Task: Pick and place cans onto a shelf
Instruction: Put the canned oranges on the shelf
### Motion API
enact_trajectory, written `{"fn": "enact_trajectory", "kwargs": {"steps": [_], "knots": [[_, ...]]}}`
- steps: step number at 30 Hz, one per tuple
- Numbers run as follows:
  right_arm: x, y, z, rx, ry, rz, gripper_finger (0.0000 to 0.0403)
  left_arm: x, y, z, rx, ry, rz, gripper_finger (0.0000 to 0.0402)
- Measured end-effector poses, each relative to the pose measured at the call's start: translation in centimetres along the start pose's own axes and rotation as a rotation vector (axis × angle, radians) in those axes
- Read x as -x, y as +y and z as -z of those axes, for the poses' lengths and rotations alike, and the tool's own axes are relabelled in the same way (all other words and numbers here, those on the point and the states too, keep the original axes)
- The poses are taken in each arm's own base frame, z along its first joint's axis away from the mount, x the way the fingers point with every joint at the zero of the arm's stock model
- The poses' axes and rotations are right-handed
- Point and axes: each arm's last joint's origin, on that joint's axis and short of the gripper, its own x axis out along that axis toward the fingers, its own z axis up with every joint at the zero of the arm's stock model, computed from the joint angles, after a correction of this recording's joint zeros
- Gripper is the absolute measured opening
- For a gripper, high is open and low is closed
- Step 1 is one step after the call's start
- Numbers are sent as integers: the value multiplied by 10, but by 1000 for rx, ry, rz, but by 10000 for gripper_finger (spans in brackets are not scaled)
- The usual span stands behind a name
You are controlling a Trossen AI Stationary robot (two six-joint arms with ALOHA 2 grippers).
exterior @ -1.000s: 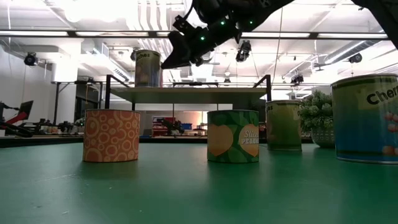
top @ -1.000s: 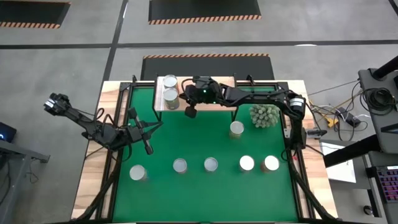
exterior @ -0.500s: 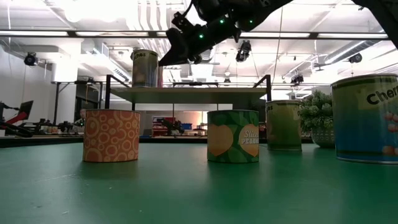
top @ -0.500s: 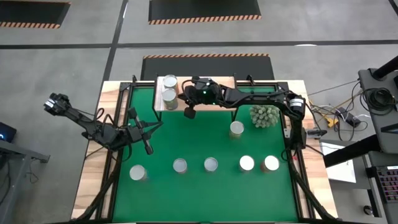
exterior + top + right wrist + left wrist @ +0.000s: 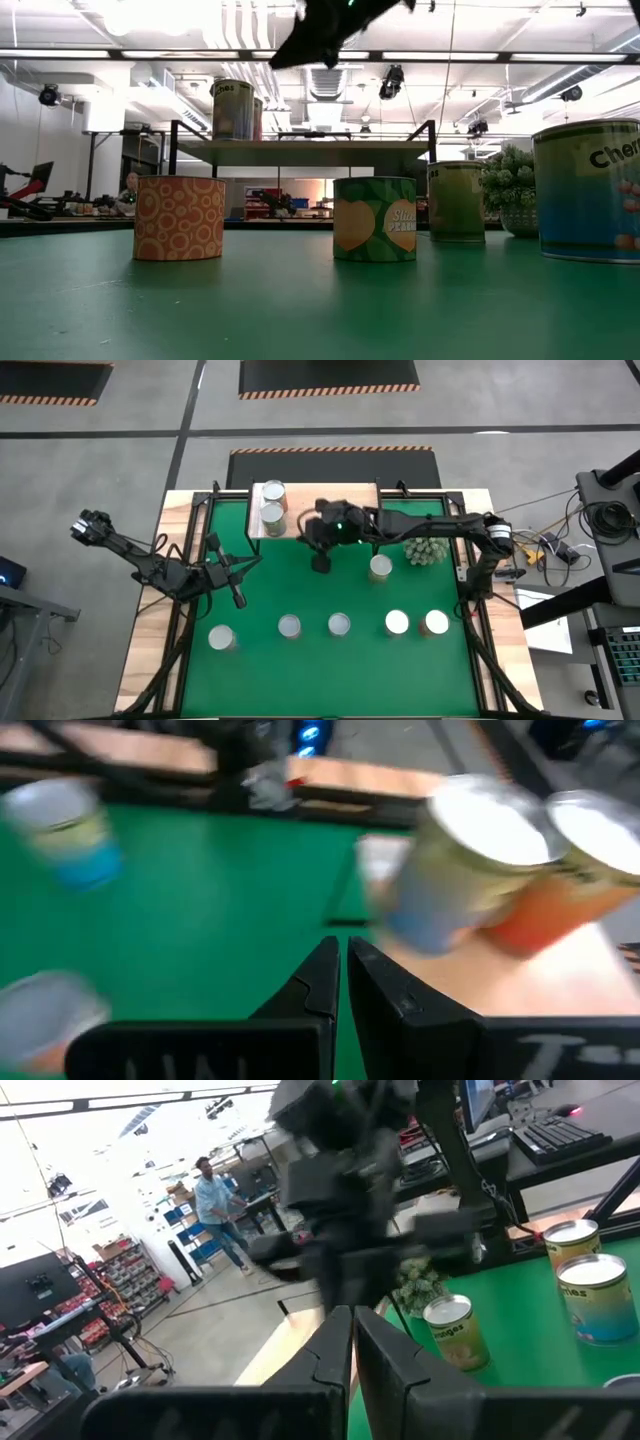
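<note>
The shelf (image 5: pixel 345 493), a light-wood plank on black legs, stands at the far side of the green mat. Two cans (image 5: pixel 272 491) (image 5: pixel 271 513) stand upright on its left end; they also show in the low view (image 5: pixel 232 110) and the right wrist view (image 5: pixel 480 870). Several more cans stand upright on the mat, one (image 5: pixel 380 567) alone and the others in a row near the front (image 5: pixel 339 624). My right gripper (image 5: pixel 321 560) is shut and empty, in the air in front of the shelf. My left gripper (image 5: pixel 238 596) is shut and empty at the mat's left.
A spiky pale-green plant (image 5: pixel 425 546) stands on the mat to the right of the lone can. The mat's black frame (image 5: pixel 195 560) runs along its sides. In the low view an orange can (image 5: pixel 180 218) and a green can (image 5: pixel 375 218) stand nearest.
My right gripper has drawn back from the two cans on the shelf, going up and toward the table's near and right edges. The cans on the shelf stay upright, but the nearer one has shifted slightly left.
</note>
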Motion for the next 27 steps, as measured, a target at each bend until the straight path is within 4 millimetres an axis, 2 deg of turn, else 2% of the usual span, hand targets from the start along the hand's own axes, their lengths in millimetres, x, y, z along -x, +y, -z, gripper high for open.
{"fn": "enact_trajectory", "kwargs": {"steps": [4,7,13,18,23,27], "knots": [[18,29,5,-40,143,-82,12,0,0,0,6,0,0,0],[31,46,15,-122,305,-119,12,0,0,0,11,0,0,0],[51,64,47,-265,637,-65,12,0,0,0,19,0,0,0],[62,66,75,-263,784,63,12,0,0,0,19,0,0,0],[73,63,90,-305,782,103,17,0,0,0,19,0,0,0],[86,60,98,-373,776,134,49,0,0,0,19,0,0,0]]}}
